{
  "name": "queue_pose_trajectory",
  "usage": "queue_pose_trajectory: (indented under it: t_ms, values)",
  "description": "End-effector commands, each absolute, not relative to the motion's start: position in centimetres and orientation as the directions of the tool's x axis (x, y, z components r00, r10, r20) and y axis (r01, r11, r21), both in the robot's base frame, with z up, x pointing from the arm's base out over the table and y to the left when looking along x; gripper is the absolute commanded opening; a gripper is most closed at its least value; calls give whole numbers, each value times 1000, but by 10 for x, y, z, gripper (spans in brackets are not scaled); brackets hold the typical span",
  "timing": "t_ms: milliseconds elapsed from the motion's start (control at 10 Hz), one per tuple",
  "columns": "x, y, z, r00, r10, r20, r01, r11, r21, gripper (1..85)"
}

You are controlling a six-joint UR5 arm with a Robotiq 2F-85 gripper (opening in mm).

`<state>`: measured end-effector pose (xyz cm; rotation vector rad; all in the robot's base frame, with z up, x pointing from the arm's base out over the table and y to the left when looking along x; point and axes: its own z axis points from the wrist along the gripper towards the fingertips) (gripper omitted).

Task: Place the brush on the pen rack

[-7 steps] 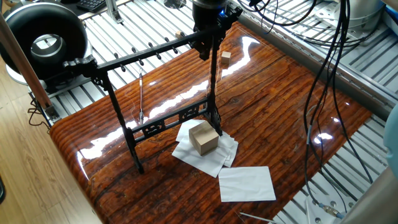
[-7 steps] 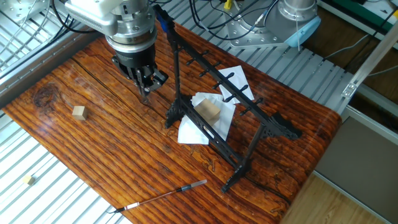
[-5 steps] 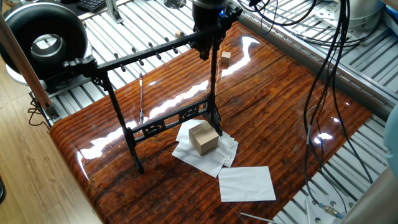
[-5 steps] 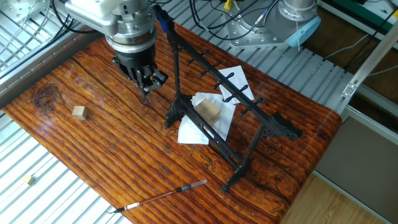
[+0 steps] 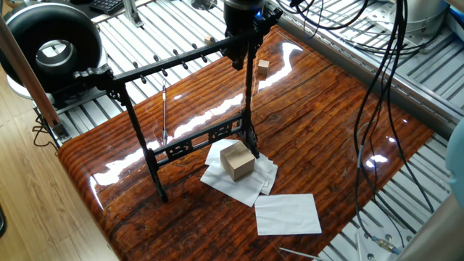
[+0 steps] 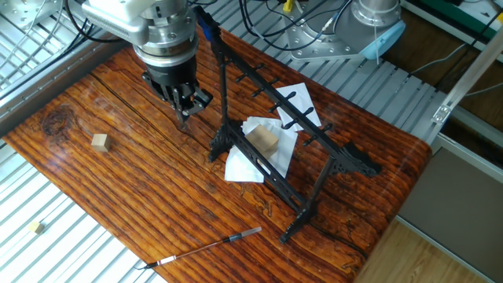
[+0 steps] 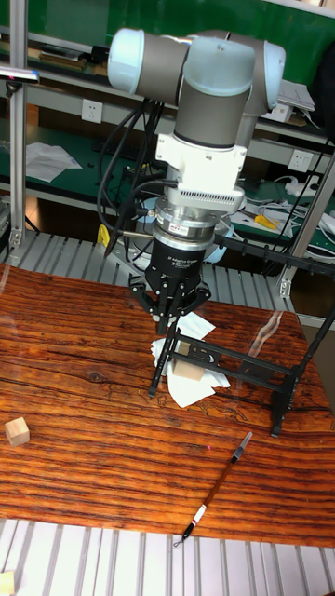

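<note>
**End effector.** The end effector (image 7: pixel 167 321) points straight down over the worktop (image 6: pixel 157 204), beside one end of the rack (image 6: pixel 271 98). Its fingers are drawn in narrow and hold nothing.

**Brush.** It lies flat on the worktop, away from the fingers. In the tall fixed view its whole length lies on the wood, its capped end towards the rack's near foot. It is on none of the pegs. In every fixed view it is seen apart from the rack's legs.

**Rack.** It stands upright on both legs, set diagonally across the worktop. No item hangs from the top bar.

**Other items.**
- A wood block (image 5: pixel 237 160) sits on crumpled paper (image 5: pixel 217 174) at the rack's base.
- A flat sheet (image 5: pixel 287 214) lies near that paper.
- A small cube (image 6: pixel 99 141) rests alone on the wood, apart from the rack.
</note>
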<state>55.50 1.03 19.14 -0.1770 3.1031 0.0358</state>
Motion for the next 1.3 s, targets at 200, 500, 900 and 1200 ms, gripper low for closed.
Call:
queue_pose_trajectory:
  t_ms: [200, 500, 900, 1200]
  values:
    - [562, 15, 196, -994, -101, -39, -102, 994, 31, 10]
    - [569, 15, 200, -995, -94, -42, -94, 995, 18, 10]
    - [586, 20, 201, -992, -107, -73, -107, 994, -1, 10]
    - [601, 23, 208, -986, -130, -108, -128, 992, -22, 10]
